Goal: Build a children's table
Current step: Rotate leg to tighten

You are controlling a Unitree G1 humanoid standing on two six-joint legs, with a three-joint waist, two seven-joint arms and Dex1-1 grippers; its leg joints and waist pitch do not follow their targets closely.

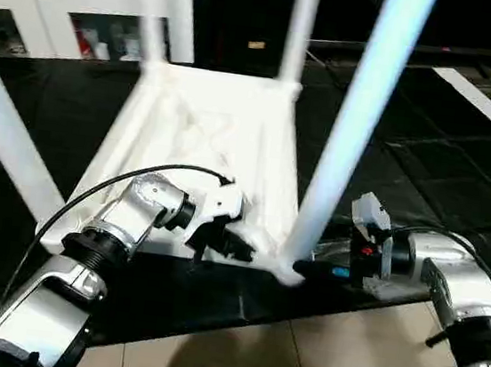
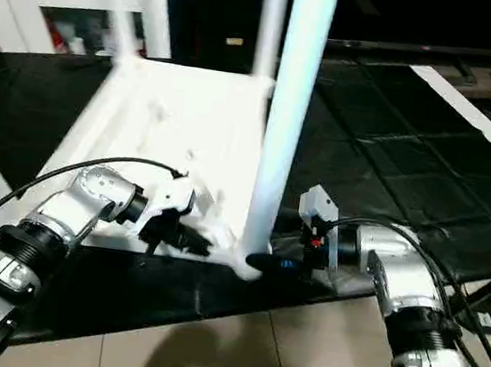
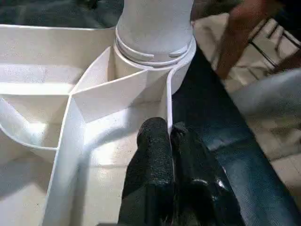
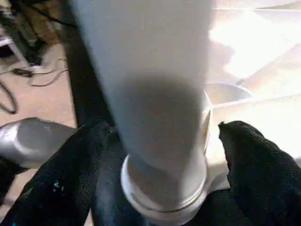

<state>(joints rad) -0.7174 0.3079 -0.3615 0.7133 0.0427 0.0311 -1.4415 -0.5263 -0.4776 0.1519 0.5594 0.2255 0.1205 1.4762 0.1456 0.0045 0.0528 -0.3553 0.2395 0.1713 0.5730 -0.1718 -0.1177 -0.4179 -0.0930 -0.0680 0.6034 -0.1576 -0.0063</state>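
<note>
I see a black mat spread over a raised work table. The upturned white tabletop lies flat on it, just ahead of both grippers, its near edge close to the mat's front border, with bare mat stretching beyond my right gripper.

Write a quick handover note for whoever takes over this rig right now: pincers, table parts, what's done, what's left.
Left pincer: shut on the tabletop's near rim.
Right pincer: open, fingers either side of the near right leg at its base, not gripping.
Tabletop: upside down on the black mat, four legs standing in the corner sockets.
Done: all legs placed.
Left: probably check that the near right leg is seated, then turn the table upright.
</note>
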